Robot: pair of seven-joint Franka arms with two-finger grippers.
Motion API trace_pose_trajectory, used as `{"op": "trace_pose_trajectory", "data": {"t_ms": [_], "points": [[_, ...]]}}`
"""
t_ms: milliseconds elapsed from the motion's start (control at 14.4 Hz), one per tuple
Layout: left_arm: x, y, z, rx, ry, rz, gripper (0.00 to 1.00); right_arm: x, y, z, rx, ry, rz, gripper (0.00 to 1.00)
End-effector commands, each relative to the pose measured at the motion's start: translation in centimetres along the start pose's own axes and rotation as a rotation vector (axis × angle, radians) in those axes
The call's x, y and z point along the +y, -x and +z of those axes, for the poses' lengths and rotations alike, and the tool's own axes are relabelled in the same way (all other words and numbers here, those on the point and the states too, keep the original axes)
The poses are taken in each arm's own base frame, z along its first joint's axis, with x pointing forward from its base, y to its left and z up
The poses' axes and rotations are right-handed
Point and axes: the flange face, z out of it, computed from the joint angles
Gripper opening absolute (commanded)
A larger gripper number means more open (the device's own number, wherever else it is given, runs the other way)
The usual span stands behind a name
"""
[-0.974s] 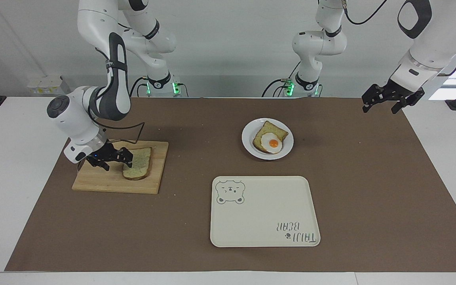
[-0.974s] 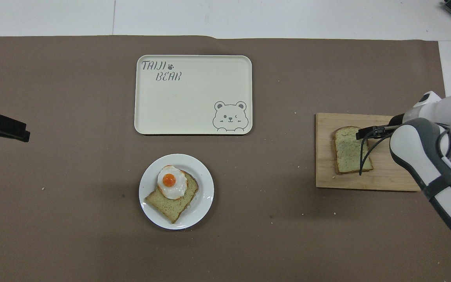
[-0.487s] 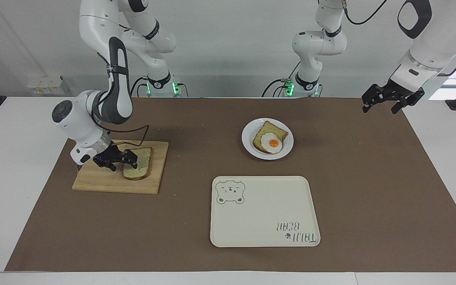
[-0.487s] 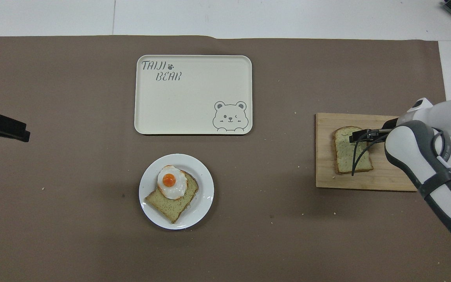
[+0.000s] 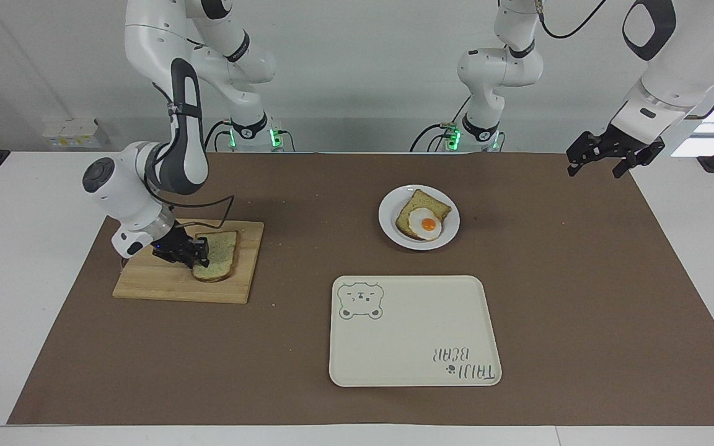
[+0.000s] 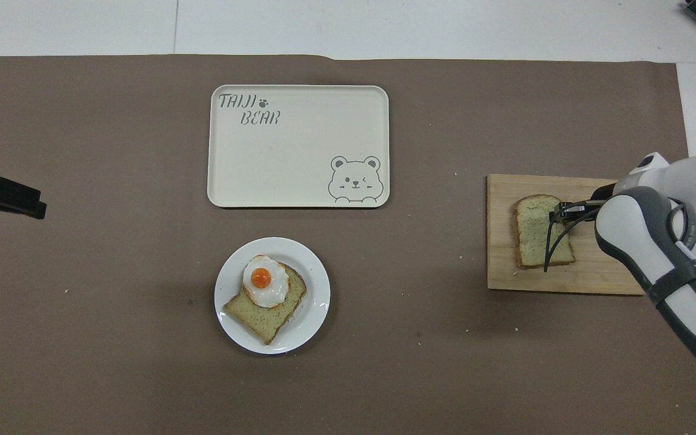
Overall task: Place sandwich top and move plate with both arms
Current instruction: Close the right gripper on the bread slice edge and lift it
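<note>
Where brown mat [image 5: 580, 279] covers white table [image 5: 22, 248], right gripper [image 5: 199, 253] clamping sandwich top [image 5: 219, 260], left gripper [image 5: 605, 158] wide.

Facing high, overhead steep, shared table [image 5: 580, 297]

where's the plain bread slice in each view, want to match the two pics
Facing view: the sandwich top lies on the wooden cutting board at the picture's left, the right gripper at its edge.
Overhead view: the sandwich top is at the picture's right, on the same board.
Shared landmark: the bear tray.
</note>
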Motion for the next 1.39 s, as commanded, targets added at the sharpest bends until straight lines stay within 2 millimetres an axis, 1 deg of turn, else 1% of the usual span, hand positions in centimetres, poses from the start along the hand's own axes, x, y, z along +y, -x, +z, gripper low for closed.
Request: {"op": "trace_pose_trajectory", "data": {"t_ms": [0, 70, 417, 487, 765, 1043, 1182, 1321], "points": [[-0.2, 0.4, 0.1, -0.012, -0.009, -0.010, 1.00, -0.3, 0.4, 0.7, 0.009, -0.022, 0.016, 0.00], [-0.2, 0.4, 0.1, -0.012, -0.009, -0.010, 1.00, -0.4, 0.2, 0.6, 0.014, -0.019, 0.029, 0.00], [-0.2, 0.4, 0.1, -0.012, -0.009, -0.010, 1.00, -0.5, -0.3, 0.3, 0.011, -0.011, -0.021, 0.00], [-0.2, 0.4, 0.1, -0.012, -0.009, -0.010, 1.00, -0.6, -0.8, -0.2, 0.011, -0.014, -0.047, 0.00], [-0.2, 0.4, 0.1, -0.012, -0.009, -0.010, 1.00, -1.4, -1.8, -2.4, -0.009, -0.034, -0.069, 0.00], [-0.2, 0.4, 0.0, -0.011, -0.009, -0.010, 1.00, -2.7, -2.8, -5.9, -0.042, -0.064, -0.088, 0.00], [0.0, 0.4, 0.1, -0.013, -0.009, -0.007, 1.00, -3.5, -3.0, -7.9, -0.062, -0.079, -0.104, 0.00], [-0.1, 0.4, 0.0, -0.011, -0.009, -0.009, 1.00, -4.8, -2.8, -9.7, -0.063, -0.090, -0.106, 0.00]]}}
